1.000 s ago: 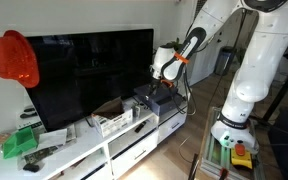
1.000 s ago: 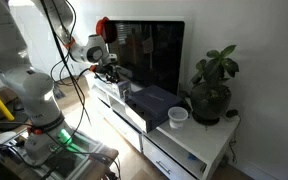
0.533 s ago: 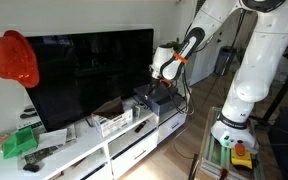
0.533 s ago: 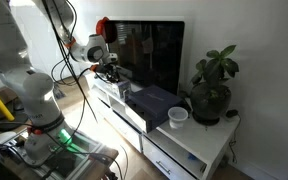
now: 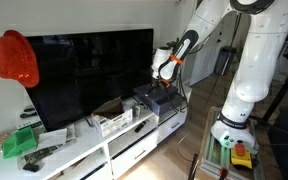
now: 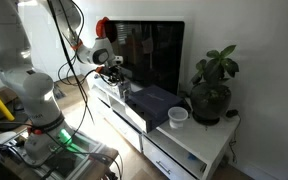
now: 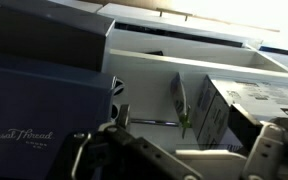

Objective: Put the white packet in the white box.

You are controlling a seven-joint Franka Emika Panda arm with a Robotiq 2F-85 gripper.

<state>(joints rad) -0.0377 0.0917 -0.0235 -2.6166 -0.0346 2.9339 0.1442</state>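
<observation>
The black two-fingered pincer [image 7: 174, 152] is hanging with its fingers spread wide and nothing between them, so I judge the pick is not yet made. In both exterior views it is hovering above the gap between the flat dark grey-blue cardboard box [image 5: 154, 101] and the white crate on the long white cabinet [image 5: 79, 152]. Just ahead of the fingers in the wrist view, a thin, flat whitish packet [image 7: 181, 105] seems to be standing on edge on the white surface beside that dark box. It is blurred, so taking it for the task's packet is a guess. The small white open-topped crate with patterned sides [image 5: 114, 122] is sitting further along the cabinet, in front of the black television screen [image 5: 84, 75], near the dark box and the pincer. For a clean grasp, the fingers should be straddling the packet's broad faces. The descent should be slow enough that neither fingertip is knocking the packet flat or scraping the dark box. The fingers should be closing only once the packet is centred, then lifting it clear of the crate's rim.
</observation>
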